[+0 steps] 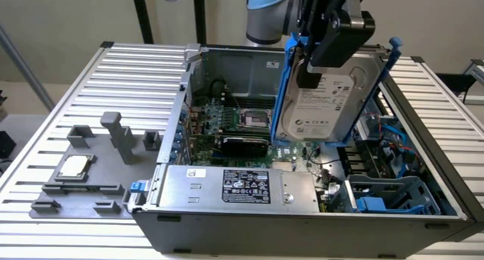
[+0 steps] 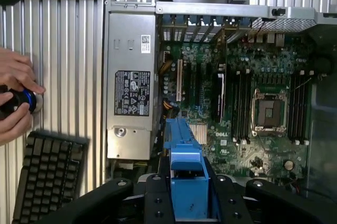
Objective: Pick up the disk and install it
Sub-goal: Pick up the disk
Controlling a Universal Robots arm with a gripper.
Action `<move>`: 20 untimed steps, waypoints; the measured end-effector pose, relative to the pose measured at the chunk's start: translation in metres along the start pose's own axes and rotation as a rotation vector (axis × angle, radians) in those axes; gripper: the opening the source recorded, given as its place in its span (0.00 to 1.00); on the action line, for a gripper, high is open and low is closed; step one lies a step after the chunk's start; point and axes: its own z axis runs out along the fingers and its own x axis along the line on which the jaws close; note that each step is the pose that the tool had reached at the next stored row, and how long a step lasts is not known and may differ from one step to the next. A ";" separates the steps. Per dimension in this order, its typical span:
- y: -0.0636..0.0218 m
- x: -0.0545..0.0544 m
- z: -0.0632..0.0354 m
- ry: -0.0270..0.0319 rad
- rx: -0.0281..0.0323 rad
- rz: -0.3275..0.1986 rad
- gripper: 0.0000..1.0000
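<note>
Exterior view, left to right. Noted on the slatted table, at the exterior view's left: grey fixture plate bearing a small square chip, well apart from the work and of no concern here. Next, open computer case, with power supply along the near wall and CPU socket on the motherboard beyond. Then the disk — hard drive in a blue carrier, hanging near upright and slightly tilted above the motherboard, apparently touching nothing below. Clamped on its upper end: gripper, jaws closed across the carrier. Furthest right, drive cage with blue fittings in the case corner, not yet reached.

Wrist view, same order: a hand on a round knob beside a keyboard, outside the case; carrier edge between the jaws, over the board.

Step judged: carrying the disk over the case toward its bay. Recommended — keep the grip square, hold height above cables and cards, bring the carrier rails parallel with the cage guides, move slowly. Risk judged: free lower end swinging into the board or catching loose wiring near the cage.
</note>
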 end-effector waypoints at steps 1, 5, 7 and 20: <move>-0.0042 0.002 -0.0001 0.0000 0.0000 0.000 0.33; -0.0213 0.010 -0.0005 0.0000 0.0001 0.000 0.33; -0.0296 0.015 -0.0007 0.0000 0.0000 0.000 0.33; -0.0788 0.056 -0.0019 0.0002 -0.0001 0.000 0.33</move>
